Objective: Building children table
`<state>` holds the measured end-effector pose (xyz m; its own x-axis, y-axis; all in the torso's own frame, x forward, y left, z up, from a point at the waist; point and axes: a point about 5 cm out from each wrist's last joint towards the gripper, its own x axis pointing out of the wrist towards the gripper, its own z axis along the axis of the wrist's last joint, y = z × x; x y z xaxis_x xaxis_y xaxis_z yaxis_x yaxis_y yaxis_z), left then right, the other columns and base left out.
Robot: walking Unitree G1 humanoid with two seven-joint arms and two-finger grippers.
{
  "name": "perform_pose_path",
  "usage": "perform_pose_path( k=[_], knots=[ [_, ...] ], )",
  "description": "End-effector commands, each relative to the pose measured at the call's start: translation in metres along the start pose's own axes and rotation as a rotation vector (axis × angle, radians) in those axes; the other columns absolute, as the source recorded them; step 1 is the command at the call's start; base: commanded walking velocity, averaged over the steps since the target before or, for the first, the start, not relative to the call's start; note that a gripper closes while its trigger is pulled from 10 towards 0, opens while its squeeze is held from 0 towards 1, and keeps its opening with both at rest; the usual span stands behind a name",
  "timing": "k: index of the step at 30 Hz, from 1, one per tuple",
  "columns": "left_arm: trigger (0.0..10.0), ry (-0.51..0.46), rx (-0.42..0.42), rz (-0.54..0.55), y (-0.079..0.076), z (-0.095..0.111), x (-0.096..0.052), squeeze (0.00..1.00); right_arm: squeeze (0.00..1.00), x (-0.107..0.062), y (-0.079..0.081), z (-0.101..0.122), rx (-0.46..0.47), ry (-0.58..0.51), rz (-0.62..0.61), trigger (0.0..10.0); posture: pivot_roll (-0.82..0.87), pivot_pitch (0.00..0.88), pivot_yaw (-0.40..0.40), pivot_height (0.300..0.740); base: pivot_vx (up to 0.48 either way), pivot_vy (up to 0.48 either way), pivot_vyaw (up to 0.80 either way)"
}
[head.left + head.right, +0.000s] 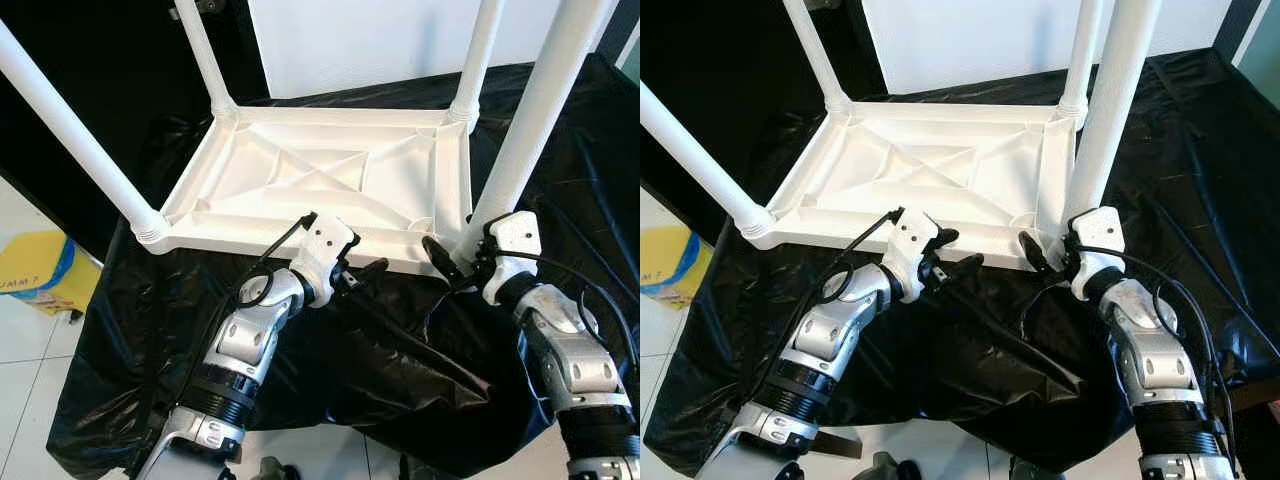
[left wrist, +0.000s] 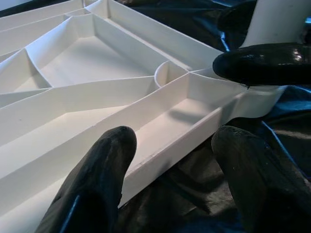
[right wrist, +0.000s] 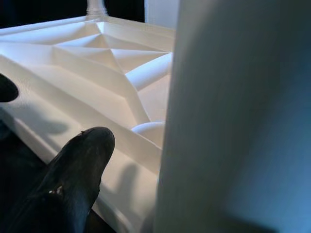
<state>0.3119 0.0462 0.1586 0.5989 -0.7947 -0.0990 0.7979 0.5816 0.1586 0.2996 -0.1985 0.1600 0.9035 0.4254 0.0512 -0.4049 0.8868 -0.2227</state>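
Note:
A white plastic children's table [image 1: 330,170] lies upside down on black sheeting, its ribbed underside facing up. Its legs stand upright in the corners: near right leg [image 1: 530,130], near left leg [image 1: 70,140], and two far legs [image 1: 205,55] [image 1: 478,55]. My left gripper [image 1: 358,272] is open at the right part of the near rim [image 2: 160,155], which runs between its fingers [image 2: 92,189]. My right gripper [image 1: 455,258] is at the base of the near right leg [image 3: 238,111]. It is open, with one finger [image 3: 77,170] beside the leg and a gap between them; the other finger is hidden.
Black plastic sheeting [image 1: 400,370] covers the low surface under the table and hangs over its front edge. A yellow and blue bag [image 1: 35,270] sits on the tiled floor at the left. A white wall [image 1: 350,40] stands behind.

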Motion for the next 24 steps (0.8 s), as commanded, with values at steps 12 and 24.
perform_pose_path(
  k=[12,24],
  knots=[
    [10.0,0.013,0.002,0.013,-0.003,-0.005,-0.003,0.0,0.0,0.004,-0.008,-0.002,-0.048,0.03,0.199,10.0,-0.22,0.124,0.086,0.74,0.0,0.0,0.0],
    [10.0,0.023,0.015,-0.066,-0.018,-0.006,-0.006,0.0,0.0,0.001,-0.017,-0.004,-0.065,0.058,0.287,10.0,-0.17,0.132,0.078,0.74,0.0,0.0,0.0]
  ],
)
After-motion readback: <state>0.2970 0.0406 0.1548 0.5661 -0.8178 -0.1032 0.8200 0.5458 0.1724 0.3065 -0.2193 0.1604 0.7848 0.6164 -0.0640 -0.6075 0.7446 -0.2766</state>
